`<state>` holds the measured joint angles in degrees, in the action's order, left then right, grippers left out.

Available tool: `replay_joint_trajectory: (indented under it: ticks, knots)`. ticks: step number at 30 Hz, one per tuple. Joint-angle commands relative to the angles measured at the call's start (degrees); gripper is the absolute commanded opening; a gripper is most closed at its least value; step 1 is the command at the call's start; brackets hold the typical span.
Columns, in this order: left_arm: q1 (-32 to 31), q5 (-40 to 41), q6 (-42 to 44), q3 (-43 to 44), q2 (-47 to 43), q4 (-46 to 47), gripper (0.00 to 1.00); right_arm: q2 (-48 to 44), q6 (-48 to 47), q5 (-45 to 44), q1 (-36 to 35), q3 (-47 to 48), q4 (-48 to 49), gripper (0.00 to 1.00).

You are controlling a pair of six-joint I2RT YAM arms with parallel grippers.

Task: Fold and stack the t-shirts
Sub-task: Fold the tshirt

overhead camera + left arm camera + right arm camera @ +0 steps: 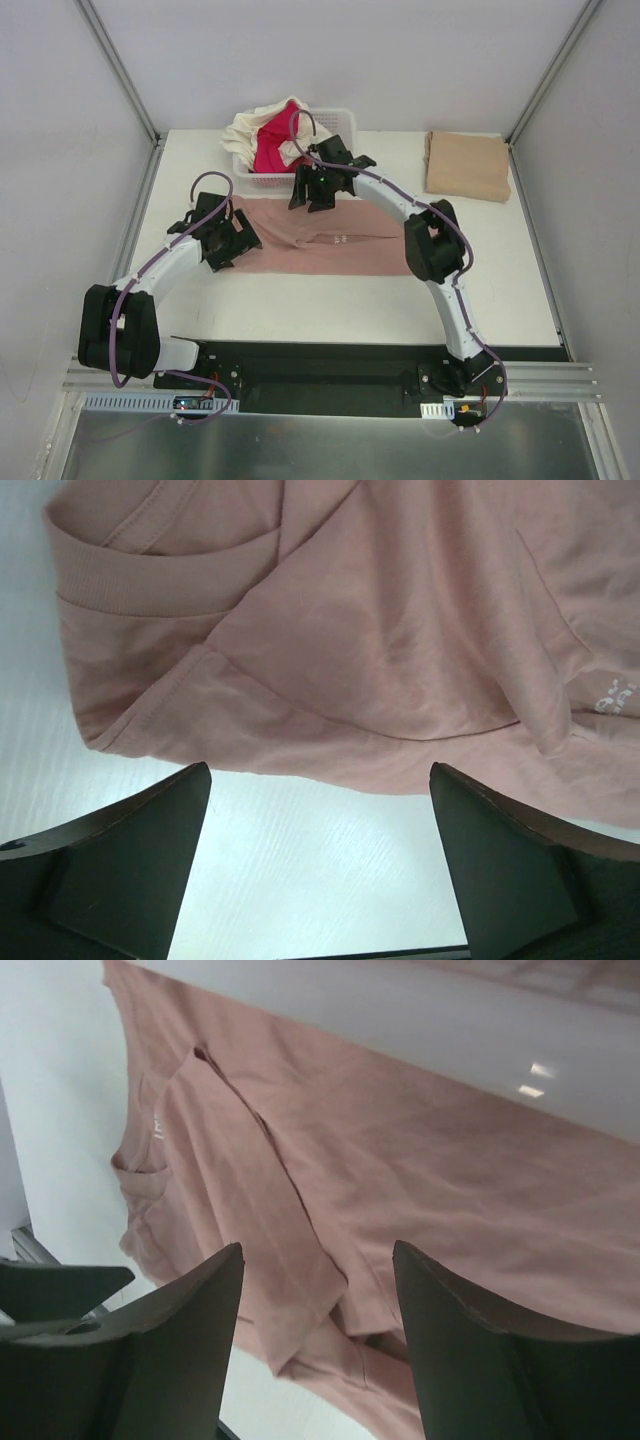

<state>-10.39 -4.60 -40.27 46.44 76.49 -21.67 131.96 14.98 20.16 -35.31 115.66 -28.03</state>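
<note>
step: folding pink tee (340, 250) | left gripper (234, 244) at collar end, wide, empty | right gripper (316, 198) over far edge, same | next: likely pinch edges, fold over

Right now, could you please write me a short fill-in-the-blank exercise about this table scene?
The flat t-shirt is dusty ____.
The tan t-shirt lies folded at the table's far ____ corner.
The magenta t-shirt sits inside the white ____.
The left gripper and right gripper both stand ____.
Missing words: pink, right, basket, open.
</note>
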Motion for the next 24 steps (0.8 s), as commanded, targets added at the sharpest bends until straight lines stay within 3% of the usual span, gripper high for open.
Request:
replay_joint_trajectory:
  ticks: [1,5,11,16,24]
  knots:
    - [0.55,-1.99,-1.30,-0.64,-0.20,3.30,0.89,2.95,1.72,-1.09,-1.95,5.71,-0.18,0.59]
    - [0.64,-1.55,-1.30,-0.82,-0.11,3.56,0.83,4.01,1.28,-0.56,-3.36,4.49,-0.45,0.50]
    - [0.72,-1.02,-1.48,0.15,2.25,4.71,0.68,4.97,0.40,-0.48,-4.85,2.47,-1.76,0.50]
    - [0.81,-1.02,-1.30,1.73,5.42,5.59,0.50,6.20,-0.30,-1.35,-5.73,2.64,-3.34,0.50]
    - [0.99,-1.29,-1.39,2.08,9.03,6.29,0.34,6.29,-3.37,-2.85,-7.58,2.47,-5.54,0.48]
